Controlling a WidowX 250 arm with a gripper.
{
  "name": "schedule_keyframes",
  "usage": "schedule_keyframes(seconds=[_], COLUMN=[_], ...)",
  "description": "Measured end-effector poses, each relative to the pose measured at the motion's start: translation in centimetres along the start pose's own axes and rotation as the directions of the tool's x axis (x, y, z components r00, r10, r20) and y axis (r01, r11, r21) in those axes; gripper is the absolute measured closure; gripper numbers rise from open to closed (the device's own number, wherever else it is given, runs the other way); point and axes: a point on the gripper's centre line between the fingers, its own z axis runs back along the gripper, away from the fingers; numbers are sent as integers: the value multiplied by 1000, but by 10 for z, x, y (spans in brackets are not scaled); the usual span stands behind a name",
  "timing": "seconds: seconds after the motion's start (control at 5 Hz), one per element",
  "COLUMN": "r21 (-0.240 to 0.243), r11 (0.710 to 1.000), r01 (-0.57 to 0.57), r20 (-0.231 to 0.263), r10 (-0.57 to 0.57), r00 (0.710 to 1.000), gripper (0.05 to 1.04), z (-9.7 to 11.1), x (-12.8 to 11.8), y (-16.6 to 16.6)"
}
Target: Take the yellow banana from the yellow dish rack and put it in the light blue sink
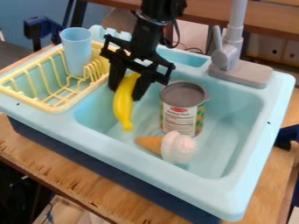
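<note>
Wooden table (58,175) lies nearest, under a blue toy sink (116,143). Left to right: yellow rack (55,108) holding a cup (76,48); banana (123,106) clasped by the black gripper (126,89) over the basin, near vertical, lower tip down, top leaning right; ice cream cone (170,147) pointing left; can (180,117).

We see one black, jointed robot arm (146,37) coming in from twelve o'clock and running down, leaning slightly from six towards seven. A narrow, shiny ring (150,20) circles it above the wrist, and a thin black cable (175,38) loops out on its three o'clock side. Below, our black two-finger gripper (126,92) hangs at about eleven o'clock from the centre of our view. Its angular black frame (131,61) slants from ten down to four o'clock. We see its two dark fingers (140,89) pointing mostly towards six o'clock, closed in a grip with a narrow space between them.
</note>
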Motion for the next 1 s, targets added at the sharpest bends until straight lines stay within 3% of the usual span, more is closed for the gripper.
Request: schedule_keyframes(seconds=[0.2, 0.6, 0.8, 1.0], r21=[-8, -19, -28, -38], r11=[1000, 1000, 1000, 999], r01=[-26, -17, 13, 30], r20=[9, 13, -10, -19], r10=[26, 17, -13, -30], r00=[1000, 1000, 1000, 999], gripper=[536, 536, 468, 213], z=[2, 1, -9, -11], x=[13, 17, 12, 11], y=[3, 1, -2, -3])
